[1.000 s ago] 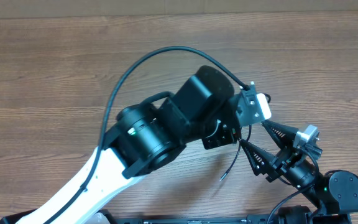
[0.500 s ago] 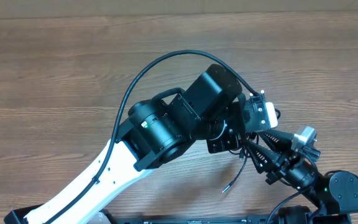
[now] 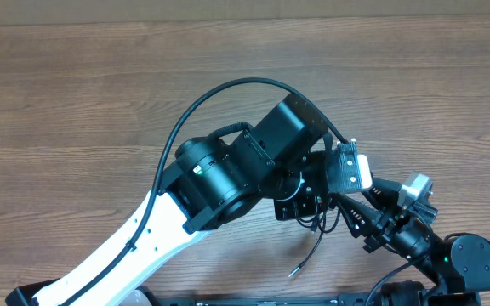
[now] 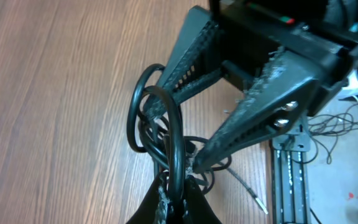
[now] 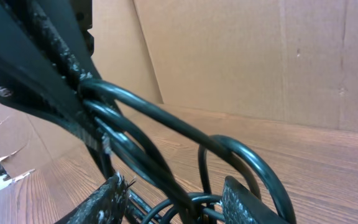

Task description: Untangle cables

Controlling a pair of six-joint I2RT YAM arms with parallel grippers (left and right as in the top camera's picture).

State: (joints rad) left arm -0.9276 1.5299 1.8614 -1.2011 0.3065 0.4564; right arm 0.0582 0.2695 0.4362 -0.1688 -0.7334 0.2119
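Note:
The cables (image 3: 316, 226) are a small bunch of thin black cords hanging between the two grippers near the front right of the table. One loose plug end (image 3: 294, 274) trails down to the left. My left gripper (image 4: 174, 198) is shut on a cord loop (image 4: 133, 115), and it is mostly hidden under its own wrist in the overhead view (image 3: 317, 208). My right gripper (image 5: 179, 202) is open, its two fingers straddling the cords (image 5: 166, 127) without pinching them. It faces the left gripper and shows in the left wrist view (image 4: 169, 142) and overhead (image 3: 349, 214).
The wooden table (image 3: 75, 102) stretches away to the left and back. The left arm's thick black wire (image 3: 190, 110) arcs above it. A black rail (image 4: 294, 180) runs along the front edge, and a cardboard wall (image 5: 260, 56) stands behind the table.
My left wrist has moved right and then down toward the right gripper. The cable bunch has come down with it, and the loose plug end has dropped lower and to the left.

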